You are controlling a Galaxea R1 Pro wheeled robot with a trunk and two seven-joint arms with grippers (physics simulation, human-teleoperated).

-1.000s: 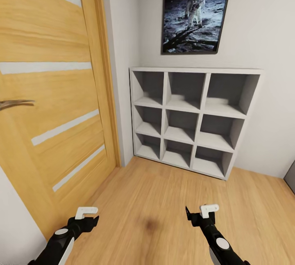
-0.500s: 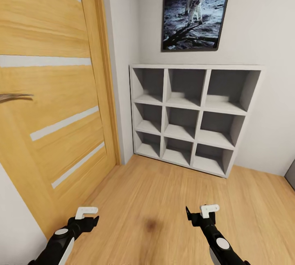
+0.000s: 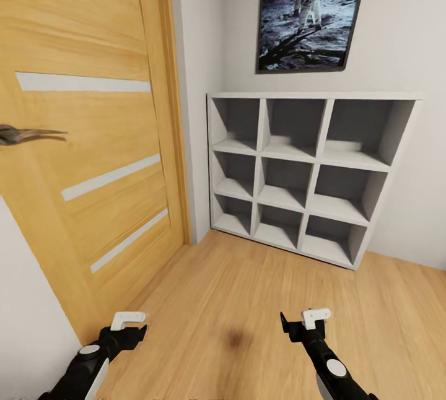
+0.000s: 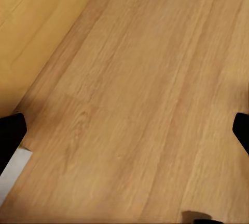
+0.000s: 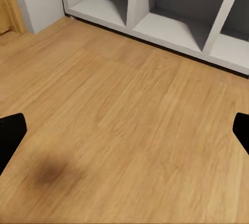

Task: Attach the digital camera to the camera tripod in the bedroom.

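The robot faces a corner of the bedroom (image 3: 409, 158), and neither the camera nor the tripod is among the things in front of it. A wooden door (image 3: 87, 140) with pale stripes runs along the left side, its dark handle (image 3: 28, 134) sticking out toward the room. Past the door frame, a narrow strip of grey wall meets the back wall, where a white cube shelf (image 3: 310, 174) of nine open boxes stands on the floor, its left edge close to that corner. Above it hangs a framed picture of an astronaut (image 3: 311, 13).

The light wood floor (image 3: 248, 301) lies open between the door, the shelf and the two arms, with one darker smudge (image 3: 235, 338) near the middle.

The left gripper (image 3: 127, 326) hangs low just beside the bottom edge of the door; in its wrist view the black fingertips (image 4: 11, 133) sit far apart at the picture's edges, so the jaws look wide. The right gripper (image 3: 303, 324) is over bare floor, well apart from the shelf. Its fingertips (image 5: 10, 133) are likewise spread wide, with the shelf's bottom row (image 5: 155, 24) ahead, though the tips are only partly in view.
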